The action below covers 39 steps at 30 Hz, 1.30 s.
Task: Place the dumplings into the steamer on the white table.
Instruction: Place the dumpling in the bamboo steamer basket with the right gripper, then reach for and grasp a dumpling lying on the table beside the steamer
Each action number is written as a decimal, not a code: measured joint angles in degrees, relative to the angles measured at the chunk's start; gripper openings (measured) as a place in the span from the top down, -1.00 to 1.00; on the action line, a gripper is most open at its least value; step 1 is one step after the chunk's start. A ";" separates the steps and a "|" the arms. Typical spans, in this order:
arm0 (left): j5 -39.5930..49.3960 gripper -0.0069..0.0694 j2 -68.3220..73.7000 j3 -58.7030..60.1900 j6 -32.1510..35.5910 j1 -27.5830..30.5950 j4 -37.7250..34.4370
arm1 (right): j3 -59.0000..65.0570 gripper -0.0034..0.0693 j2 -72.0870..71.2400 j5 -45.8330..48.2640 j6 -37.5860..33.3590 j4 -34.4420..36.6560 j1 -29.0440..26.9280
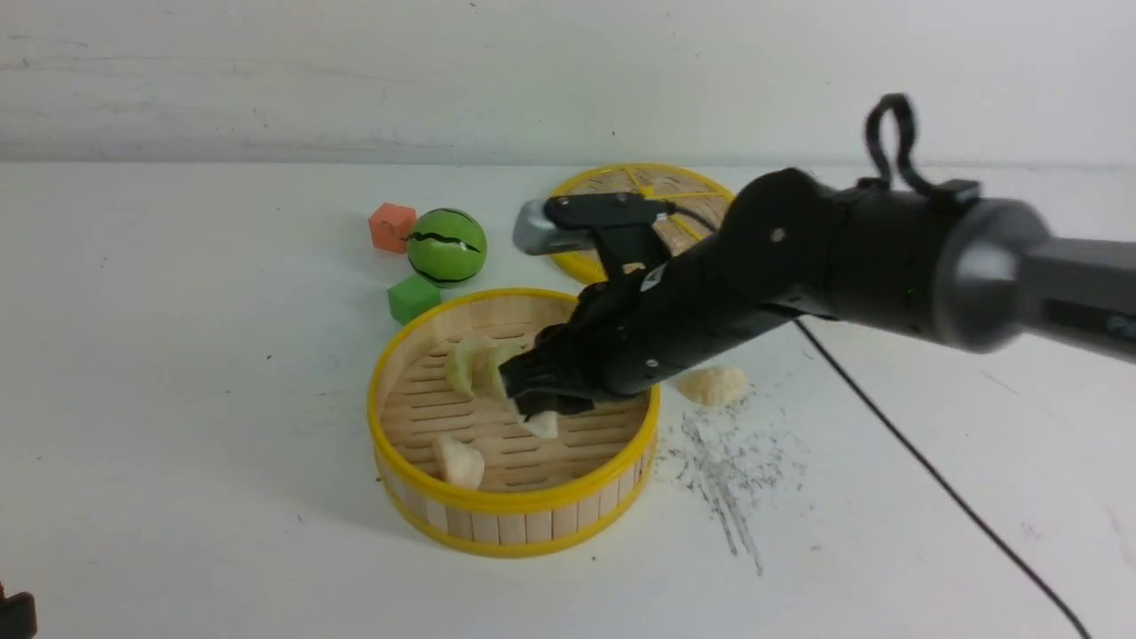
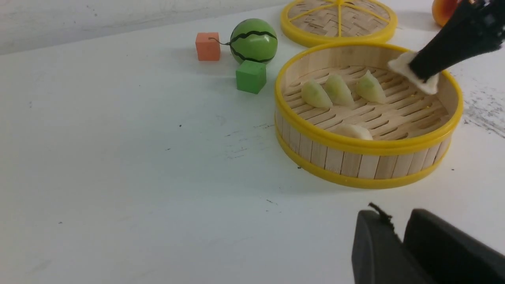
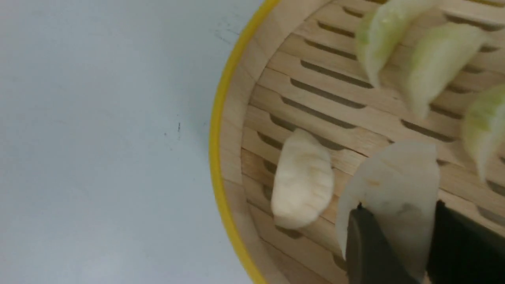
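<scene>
The steamer stands on the white table; it also shows in the left wrist view and the right wrist view. Inside lie three green dumplings and one cream-white dumpling, also in the right wrist view. My right gripper is over the basket, shut on a cream-white dumpling held above the floor. Another cream-white dumpling lies on the table right of the steamer. My left gripper is shut and empty, high over the table, outside the steamer.
The woven lid lies behind the steamer. A toy watermelon, an orange cube and a green cube sit behind-left of the steamer. A black cable crosses the table at right, by scuff marks.
</scene>
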 joint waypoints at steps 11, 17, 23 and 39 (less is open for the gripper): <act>0.00 0.52 0.00 0.00 0.00 0.00 0.00 | -3.52 0.06 7.22 2.07 -0.18 1.36 0.50; 0.00 0.52 0.00 0.00 0.00 0.00 0.00 | -6.07 -0.40 2.85 10.85 -0.44 -0.29 -2.04; 0.00 0.50 0.00 0.00 0.00 0.00 0.00 | -10.47 -0.50 -4.53 19.50 -5.32 -9.63 -9.51; 0.00 0.50 0.00 0.17 0.00 0.00 0.00 | -10.67 -0.28 9.29 11.03 -45.11 -18.84 -13.77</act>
